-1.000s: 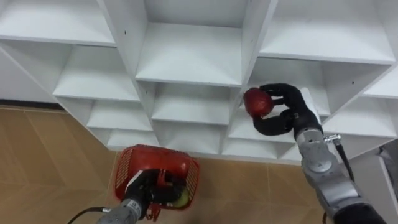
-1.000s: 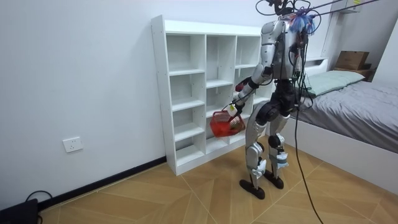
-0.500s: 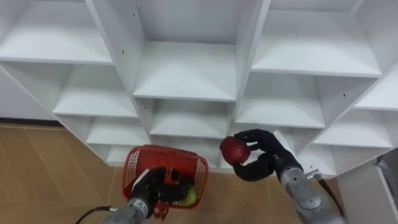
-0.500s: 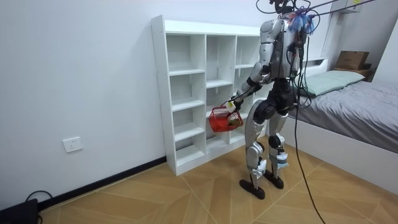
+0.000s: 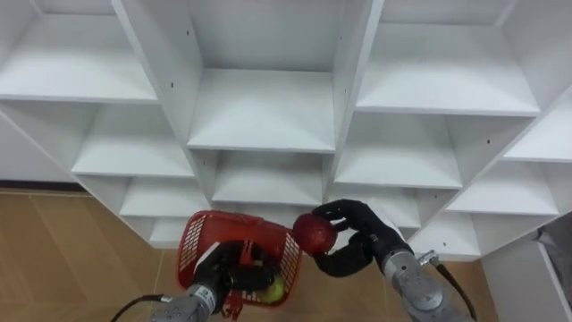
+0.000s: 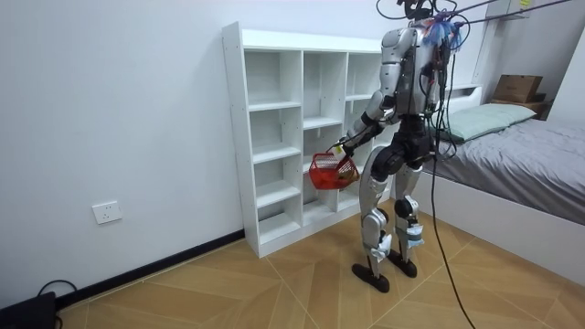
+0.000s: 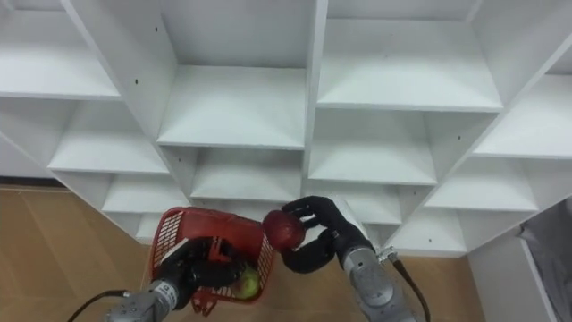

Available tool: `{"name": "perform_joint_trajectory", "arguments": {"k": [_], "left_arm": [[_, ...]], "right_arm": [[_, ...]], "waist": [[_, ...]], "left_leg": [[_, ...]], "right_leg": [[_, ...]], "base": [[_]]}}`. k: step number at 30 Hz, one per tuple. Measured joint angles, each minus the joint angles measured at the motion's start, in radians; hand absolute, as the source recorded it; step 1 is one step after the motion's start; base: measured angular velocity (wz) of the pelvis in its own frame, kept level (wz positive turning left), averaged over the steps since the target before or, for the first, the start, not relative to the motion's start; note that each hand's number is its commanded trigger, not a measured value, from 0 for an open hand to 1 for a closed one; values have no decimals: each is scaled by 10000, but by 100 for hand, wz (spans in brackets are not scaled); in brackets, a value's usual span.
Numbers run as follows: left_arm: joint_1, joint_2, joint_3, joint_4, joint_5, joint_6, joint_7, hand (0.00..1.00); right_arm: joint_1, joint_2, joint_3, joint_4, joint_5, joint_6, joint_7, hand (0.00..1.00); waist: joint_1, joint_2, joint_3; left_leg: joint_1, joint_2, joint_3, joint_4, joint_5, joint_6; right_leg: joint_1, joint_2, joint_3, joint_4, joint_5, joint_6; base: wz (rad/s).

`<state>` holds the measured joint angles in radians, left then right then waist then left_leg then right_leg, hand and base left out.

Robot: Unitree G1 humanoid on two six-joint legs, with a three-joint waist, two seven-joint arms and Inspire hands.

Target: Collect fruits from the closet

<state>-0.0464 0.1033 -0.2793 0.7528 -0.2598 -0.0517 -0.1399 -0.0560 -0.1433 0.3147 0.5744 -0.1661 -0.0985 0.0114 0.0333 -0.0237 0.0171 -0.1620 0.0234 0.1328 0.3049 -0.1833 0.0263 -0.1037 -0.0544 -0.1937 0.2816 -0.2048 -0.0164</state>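
Left eye view: the right hand [image 5: 359, 243] curls round a round, dark-red apple [image 5: 314, 233]. Just left of it is the red mesh basket [image 5: 202, 236], its handle gripped by the left hand [image 5: 220, 272], with a yellow-green fruit [image 5: 275, 287] inside.

The robot stands upright on the wooden floor [image 6: 274, 285] facing the white closet [image 6: 274, 137]. Its left hand [image 6: 343, 152] holds a red basket [image 6: 331, 172] near the middle shelves, and a bed [image 6: 521, 169] lies behind it.
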Motion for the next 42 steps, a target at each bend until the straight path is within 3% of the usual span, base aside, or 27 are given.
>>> {"name": "perform_joint_trajectory", "arguments": {"k": [10,42], "left_arm": [[-14,-99,-441,-63,-20,-117,-290,100],[-30,-133,-801,-63,-198,-228,-578,100]], "right_arm": [[-7,-14,188,496,9,0,-85,100],[-42,-12,679,1327,88,34,-83,100]], "waist": [[8,281,23],[33,269,29]], "left_leg": [[-106,7,32,-52,1,-1],[-371,-5,97,-10,4,1]], "right_leg": [[-104,2,21,-16,43,0],[-430,-38,46,90,5,9]], "base": [[0],[0]]}}
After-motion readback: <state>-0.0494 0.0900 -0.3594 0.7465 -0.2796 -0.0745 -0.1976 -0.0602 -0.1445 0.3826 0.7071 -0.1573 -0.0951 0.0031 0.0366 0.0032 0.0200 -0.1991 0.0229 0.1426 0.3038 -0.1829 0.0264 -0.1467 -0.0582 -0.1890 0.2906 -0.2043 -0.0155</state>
